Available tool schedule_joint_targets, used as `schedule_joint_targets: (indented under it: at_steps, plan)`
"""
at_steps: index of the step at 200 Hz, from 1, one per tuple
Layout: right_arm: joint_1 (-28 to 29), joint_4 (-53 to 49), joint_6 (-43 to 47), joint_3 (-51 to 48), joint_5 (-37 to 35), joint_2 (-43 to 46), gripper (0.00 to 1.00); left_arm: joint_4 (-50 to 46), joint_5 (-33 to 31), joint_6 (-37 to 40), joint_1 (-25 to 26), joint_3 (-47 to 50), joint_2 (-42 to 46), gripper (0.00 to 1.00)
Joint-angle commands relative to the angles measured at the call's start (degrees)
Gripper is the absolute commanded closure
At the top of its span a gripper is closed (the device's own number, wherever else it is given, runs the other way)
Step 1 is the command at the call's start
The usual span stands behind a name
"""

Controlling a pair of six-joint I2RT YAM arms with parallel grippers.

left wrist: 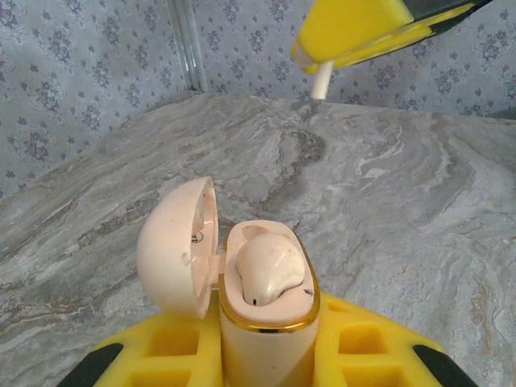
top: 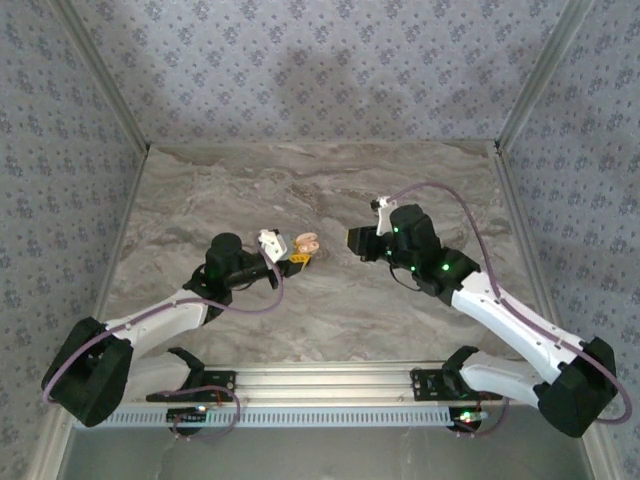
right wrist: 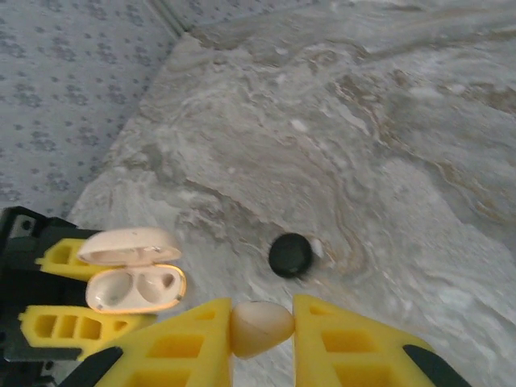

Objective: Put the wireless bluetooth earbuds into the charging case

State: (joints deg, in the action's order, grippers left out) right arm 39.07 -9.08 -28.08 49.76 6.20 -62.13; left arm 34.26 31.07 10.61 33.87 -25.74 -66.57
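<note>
In the top camera, the worry I'm weighing is the two sets of fingers bumping, since they are meeting near mid-frame. The left gripper (top: 292, 252) is reaching in from the lower left and clamping the case (top: 308, 243), whose lid is open. The right gripper (top: 356, 242) is facing it from the right, near but apart, and angling down over the table (top: 200, 200).

In the left wrist camera, the case is standing upright at bottom centre between the yellow fingers. One pale earbud (left wrist: 270, 270) is lying inside, and a careless push could knock it loose or tip the case.

In the right wrist camera, the right gripper is pinching the second earbud (right wrist: 260, 326) at bottom centre by its rounded body, so I'm judging it could swivel or squirt out. The free well, at lower left, looks empty, though I can't be sure. A black disc (right wrist: 290, 255) is lying mid-frame.
</note>
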Motion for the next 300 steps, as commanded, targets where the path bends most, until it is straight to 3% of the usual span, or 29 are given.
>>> schedule_joint_targets:
  at_steps: [1, 105, 232, 300]
  plan:
    - [2.0, 7.6, 2.4, 1.6, 2.4, -2.8, 0.76, 2.7, 1.7, -0.8, 0.3, -1.9, -0.2, 0.98]
    - [4.4, 13.0, 2.7, 2.4, 6.7, -8.4, 0.76, 2.7, 1.4, -0.9, 0.3, -1.7, 0.5, 0.98]
    - [4.5, 10.1, 4.3, 3.5, 5.7, -11.3, 0.77, 3.2, 1.8, -1.1, 0.3, -1.5, 1.1, 0.98]
    - [5.4, 2.8, 7.4, 5.7, 5.3, -12.0, 0.77, 2.7, 1.5, -0.9, 0.3, -1.6, 1.4, 0.98]
